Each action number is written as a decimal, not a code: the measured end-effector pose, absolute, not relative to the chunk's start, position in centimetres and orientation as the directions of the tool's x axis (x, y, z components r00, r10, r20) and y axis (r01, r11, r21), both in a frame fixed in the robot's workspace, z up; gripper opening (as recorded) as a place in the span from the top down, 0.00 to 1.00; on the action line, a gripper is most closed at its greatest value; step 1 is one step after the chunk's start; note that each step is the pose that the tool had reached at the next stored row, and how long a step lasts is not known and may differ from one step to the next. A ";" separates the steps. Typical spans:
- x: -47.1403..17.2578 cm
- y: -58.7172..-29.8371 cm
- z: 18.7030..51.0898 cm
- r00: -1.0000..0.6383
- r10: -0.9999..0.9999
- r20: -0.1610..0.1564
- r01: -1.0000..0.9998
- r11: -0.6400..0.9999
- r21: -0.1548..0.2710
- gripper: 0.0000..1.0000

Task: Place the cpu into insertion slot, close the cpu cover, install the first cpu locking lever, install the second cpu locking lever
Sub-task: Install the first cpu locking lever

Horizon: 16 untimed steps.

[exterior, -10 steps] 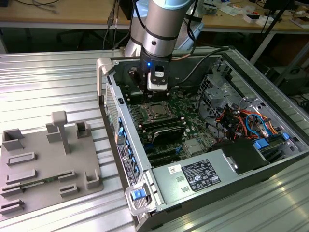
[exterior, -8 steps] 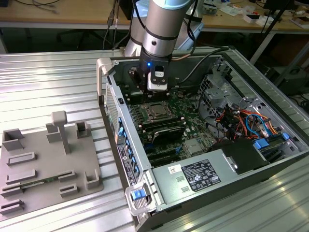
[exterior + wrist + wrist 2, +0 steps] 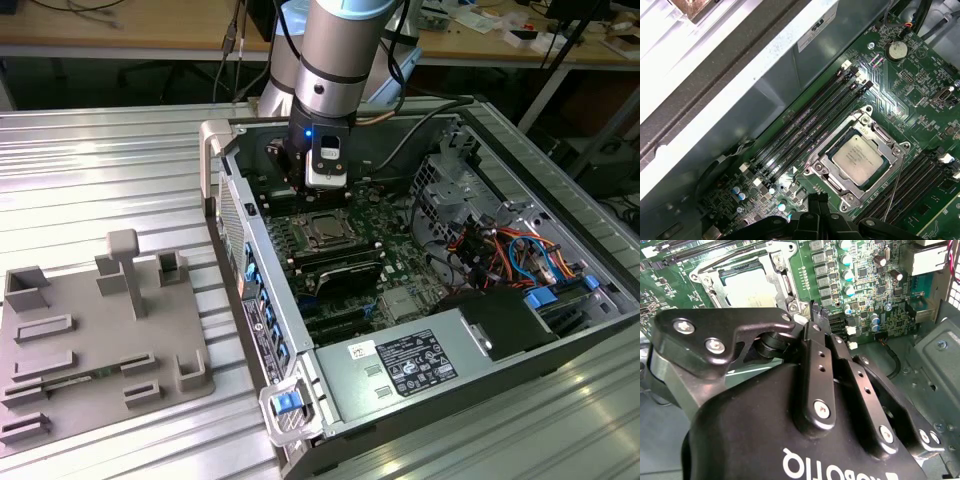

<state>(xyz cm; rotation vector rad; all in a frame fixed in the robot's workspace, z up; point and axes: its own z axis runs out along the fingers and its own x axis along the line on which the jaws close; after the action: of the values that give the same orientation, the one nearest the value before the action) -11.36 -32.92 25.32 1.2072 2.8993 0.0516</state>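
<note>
The cpu, a flat silver square, lies in the insertion slot on the green board, which hides the slot's pin field. The shiny cpu cover is folded down around it, and the chip shows through its window. The same cpu and cover appear in the second wrist view. A thin wire locking lever runs along one side of the cover, slightly off it. My gripper hovers just beside the socket's corner, shut with nothing between its fingers. In the exterior view the gripper hangs over the board behind the socket.
Long black memory slots flank the socket on both sides. A coin cell sits farther off. The case's metal wall rises close by. A power supply and bundled cables fill the case; a grey fixture plate lies outside.
</note>
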 end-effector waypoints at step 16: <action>-11.4 -32.9 25.3 -0.825 0.566 0.012 0.566 0.824 0.031 0.89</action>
<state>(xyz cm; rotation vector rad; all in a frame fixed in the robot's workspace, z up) -11.36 -32.92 25.32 0.9312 3.0027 0.0518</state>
